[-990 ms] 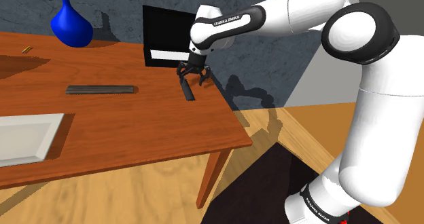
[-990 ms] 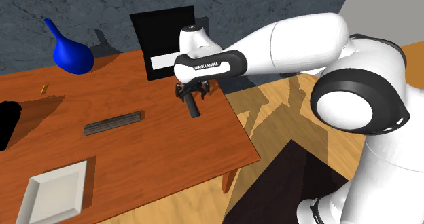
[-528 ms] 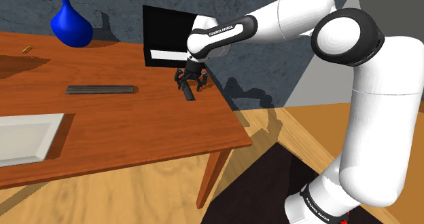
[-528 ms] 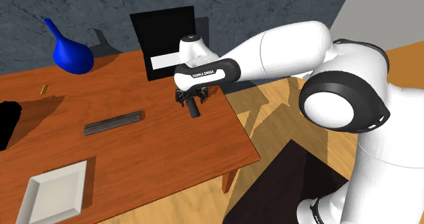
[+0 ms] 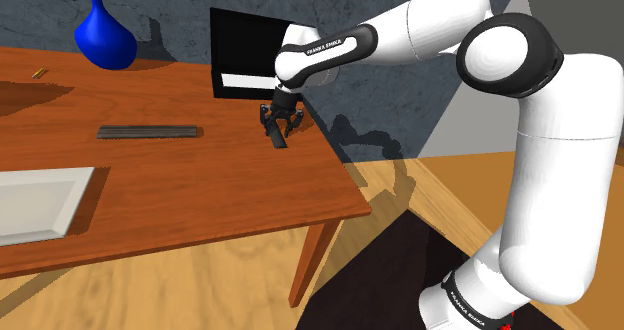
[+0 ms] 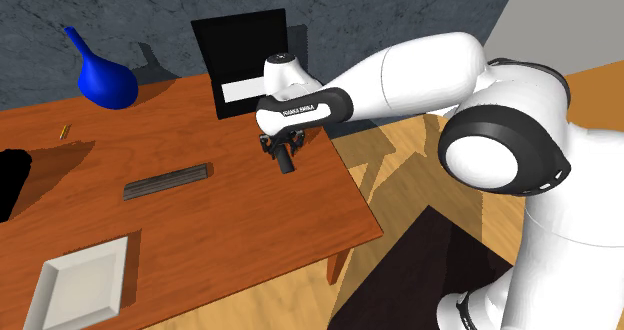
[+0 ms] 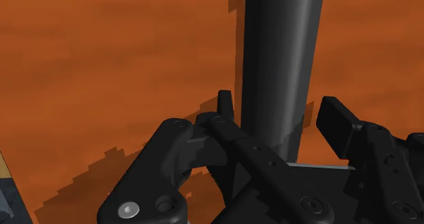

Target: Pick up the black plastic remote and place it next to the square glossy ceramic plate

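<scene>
Gripper (image 5: 278,128) low over remote (image 5: 279,143), jaws apart & straddling it, nothing clamped yet.
Table (image 5: 200,193) fills shoulder view's left; white sq. plate (image 5: 72,196) at lower left edge, well apart from the remote, which lies flat just left of centre nr table's right edge. Wrist view: fingers (image 7: 226,110) flank the dark bar w/ slim gaps. Risk: grip seems nr one end, so remote may tilt or slip on lift; long carry to plate adds swing.
</scene>
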